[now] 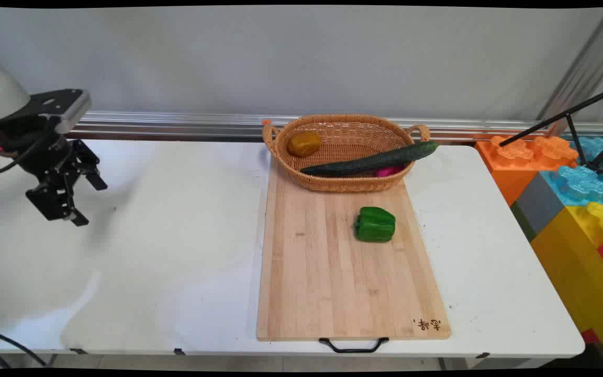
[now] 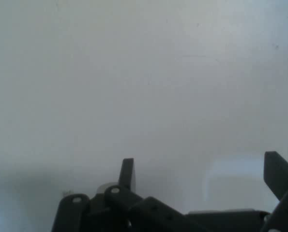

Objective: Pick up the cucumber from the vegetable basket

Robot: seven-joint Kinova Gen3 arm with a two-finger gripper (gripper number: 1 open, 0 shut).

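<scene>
My black gripper (image 1: 91, 203) hangs open over the bare left side of the white table (image 1: 176, 235), holding nothing. In the hand view the gripper (image 2: 202, 171) shows two spread fingers over plain white tabletop. Far to its right lies a wooden cutting board (image 1: 333, 283) with a green bell pepper (image 1: 375, 224) on it. At the board's far end stands a wicker basket (image 1: 333, 183). The basket holds a brown-yellow round item (image 1: 304, 143), a long dark green cucumber (image 1: 372, 159) that juts over the right rim, and a pink item (image 1: 390, 170) mostly hidden under the cucumber.
Large toy blocks in orange (image 1: 516, 157), blue, grey and yellow (image 1: 579, 272) stand off the table's right edge. A black tripod leg (image 1: 563, 115) crosses above them. A metal rail (image 1: 176, 123) runs along the wall. The board's black handle (image 1: 354, 345) is at the near edge.
</scene>
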